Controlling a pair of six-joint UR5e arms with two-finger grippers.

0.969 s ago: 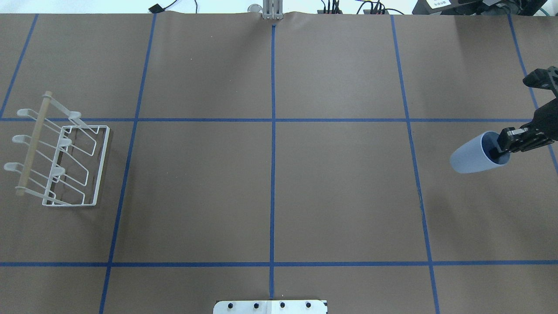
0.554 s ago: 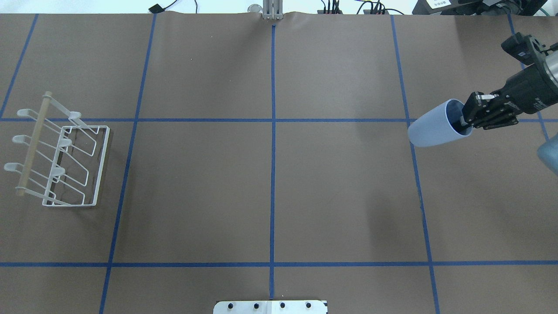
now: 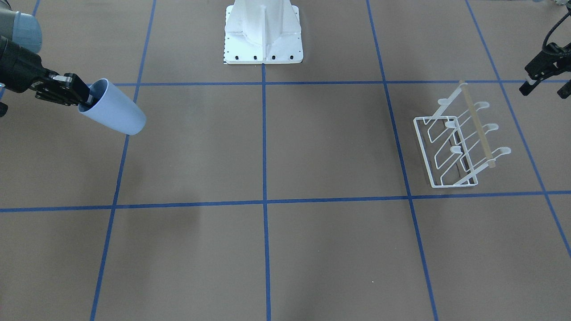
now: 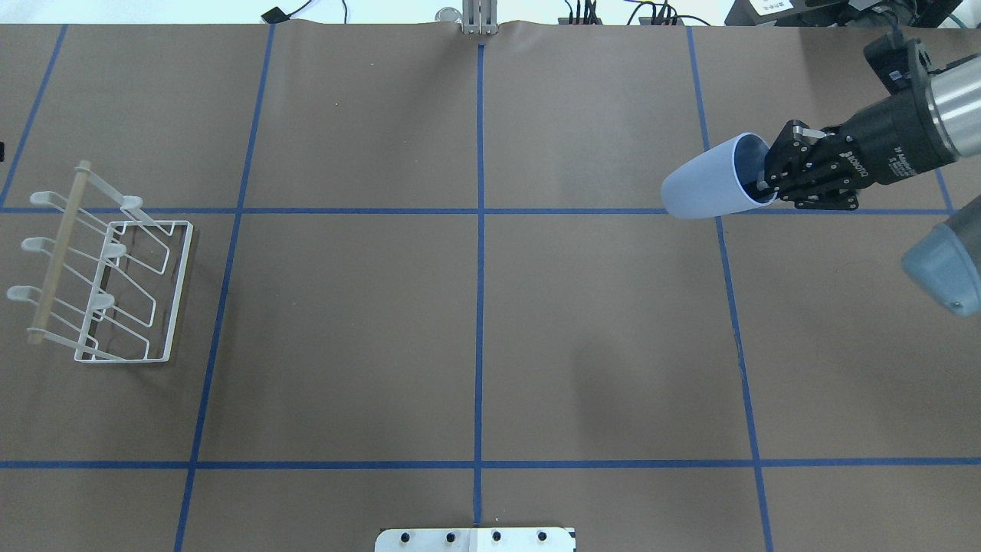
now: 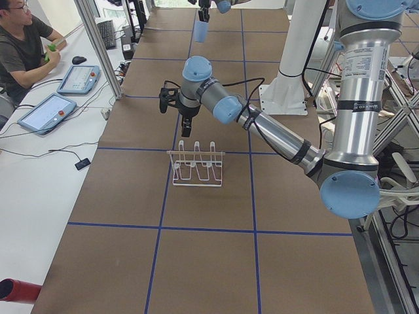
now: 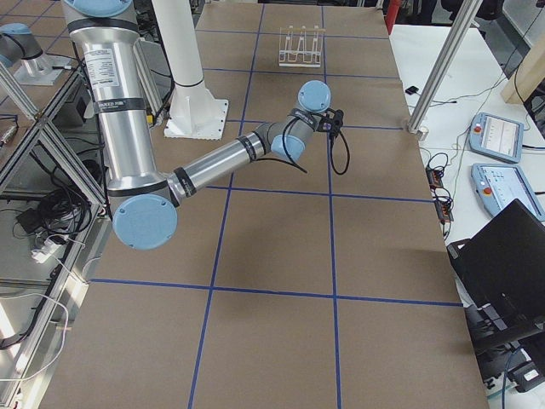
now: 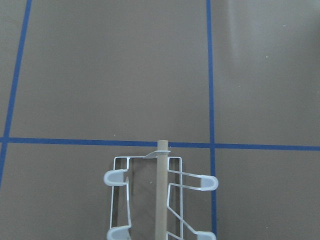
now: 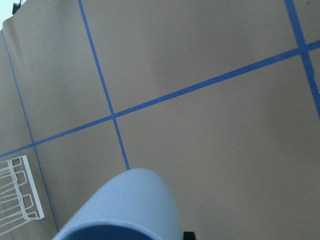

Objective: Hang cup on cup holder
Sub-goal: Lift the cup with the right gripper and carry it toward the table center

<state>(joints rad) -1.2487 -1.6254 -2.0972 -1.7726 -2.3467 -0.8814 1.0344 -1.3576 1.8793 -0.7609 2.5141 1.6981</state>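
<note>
We see the right gripper (image 4: 766,184) pinching the cup (image 4: 705,190) by its rim, one finger inside the mouth. It holds the cup tipped on its side in the air over the right part of the table (image 4: 345,345), base pointing left. The rack (image 4: 113,250) stands well apart at the table's left end, and the left gripper (image 3: 544,89) hangs near it, fingers spread, not touching it.

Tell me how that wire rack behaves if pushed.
The cup holder is thin open wire, so probably light and apt to slide if the cup nudges it. Its wooden bar sits high, so a push up top may tip it.
</note>
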